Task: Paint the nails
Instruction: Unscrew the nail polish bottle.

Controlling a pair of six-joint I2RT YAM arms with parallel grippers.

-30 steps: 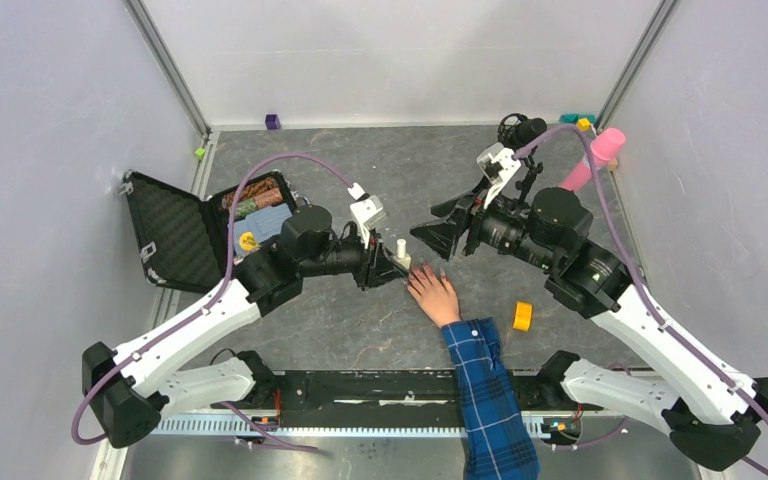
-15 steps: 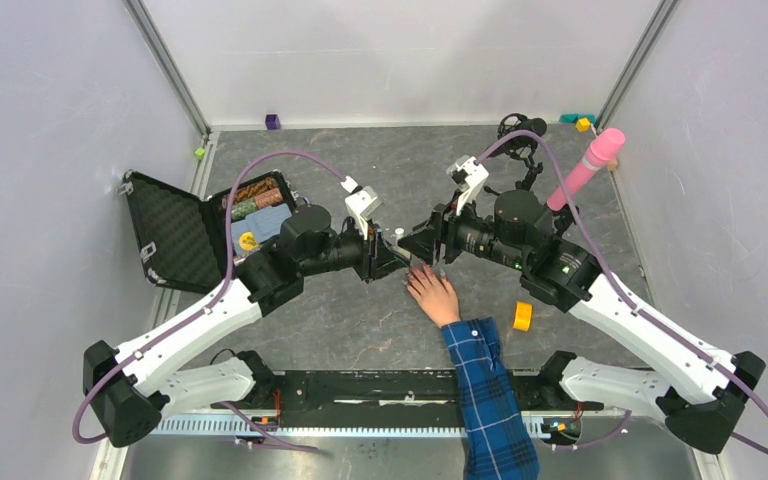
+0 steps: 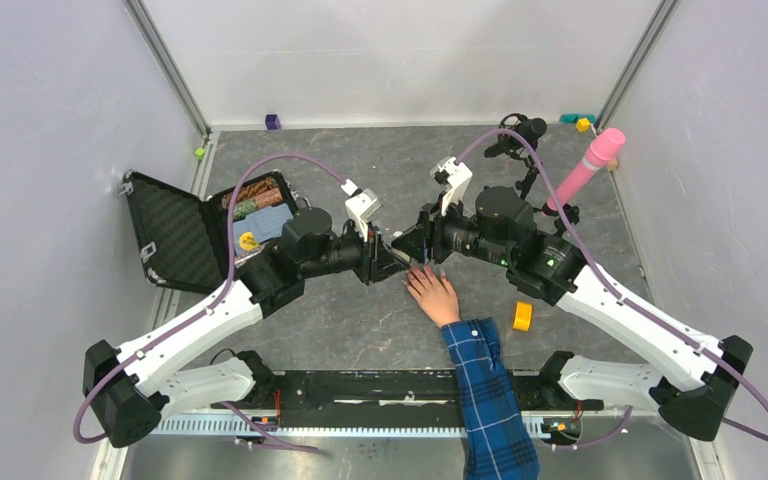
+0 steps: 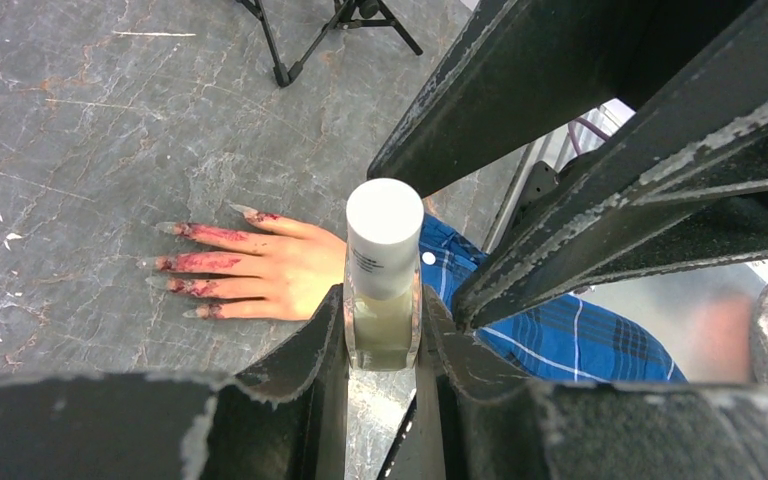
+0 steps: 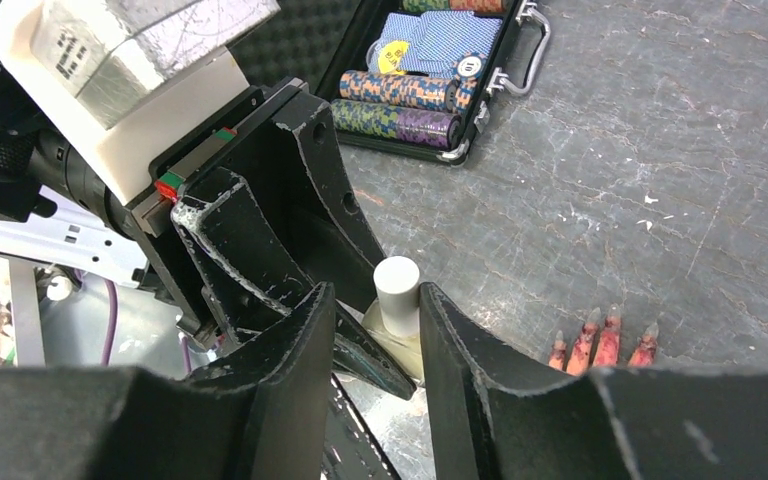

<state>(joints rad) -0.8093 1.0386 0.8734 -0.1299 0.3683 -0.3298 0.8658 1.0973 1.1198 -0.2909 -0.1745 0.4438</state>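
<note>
My left gripper (image 4: 384,322) is shut on the glass body of a small bottle (image 4: 384,300) with a white cap (image 4: 384,230), held upright well above the table. My right gripper (image 5: 378,296) has come in from the right and straddles that cap (image 5: 396,288); its right finger touches the cap, and a gap shows on the other side. In the top view the two grippers (image 3: 392,262) (image 3: 413,246) meet above a pale hand (image 3: 434,292) with a blue plaid sleeve (image 3: 485,385). The hand lies flat, its fingers smeared red, and the pointed nails (image 4: 167,228) (image 5: 592,320) are on its fingertips.
An open black case (image 3: 175,235) of poker chips (image 5: 400,100) lies at the left. A yellow tape roll (image 3: 522,316) sits right of the hand. A pink cylinder (image 3: 592,160) and a small black tripod (image 3: 520,135) stand at the back right.
The right arm has swung left to the bottle and its jaws have narrowed around the cap. The left gripper and the hand have stayed put.
</note>
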